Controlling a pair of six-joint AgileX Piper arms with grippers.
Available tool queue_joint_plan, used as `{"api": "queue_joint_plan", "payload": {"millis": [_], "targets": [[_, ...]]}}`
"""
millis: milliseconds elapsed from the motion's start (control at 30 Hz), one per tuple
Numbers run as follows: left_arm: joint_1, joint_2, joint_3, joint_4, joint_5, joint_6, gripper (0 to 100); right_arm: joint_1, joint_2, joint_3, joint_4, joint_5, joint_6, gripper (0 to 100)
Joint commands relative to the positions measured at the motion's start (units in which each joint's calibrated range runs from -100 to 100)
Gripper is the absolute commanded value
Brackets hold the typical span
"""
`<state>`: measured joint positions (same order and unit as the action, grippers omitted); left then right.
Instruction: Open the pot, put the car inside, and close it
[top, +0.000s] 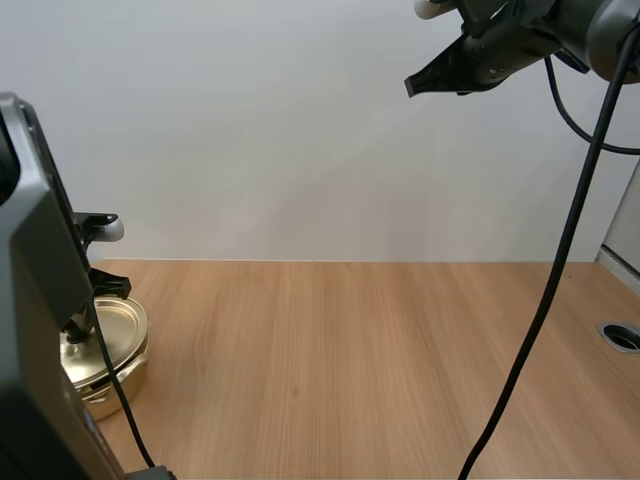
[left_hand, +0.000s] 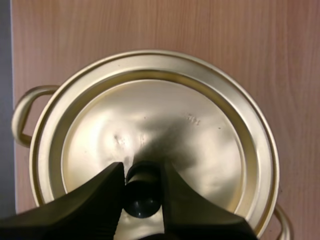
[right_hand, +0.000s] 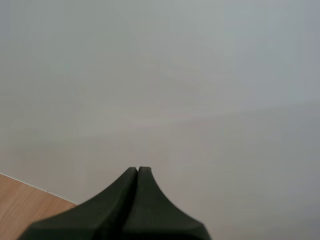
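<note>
While the lid sits on the pot, step in hand: the closing, by my judgement the last of three; the opening and the car are done.
Left gripper: down over the lid's middle, fingers narrow, pinching the black knob from both sides.
Pot's place: at the left side of the table, close to my left arm's base, both loop handles showing.
Next move: likely settling the lid on the pot, then letting go of the knob.
Right gripper: high up before the wall, well apart from the pot, fingers pressed together on nothing.
In the way: nothing near the pot; a round port lies at the table's far right.
</note>
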<state>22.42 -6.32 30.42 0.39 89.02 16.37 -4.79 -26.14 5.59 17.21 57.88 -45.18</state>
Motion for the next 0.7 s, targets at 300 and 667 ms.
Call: {"api": "queue_joint_plan", "payload": {"millis": [300,667], "targets": [[0.04,-0.1,0.0,0.2,-1.5,0.0,0,0.0,0.0,0.0,0.0,0.3,0.0,0],[0.04,0.5,0.0,0.3,-1.0,0.0,0,0.0,0.0,0.0,0.0,0.9,0.0,0]]}}
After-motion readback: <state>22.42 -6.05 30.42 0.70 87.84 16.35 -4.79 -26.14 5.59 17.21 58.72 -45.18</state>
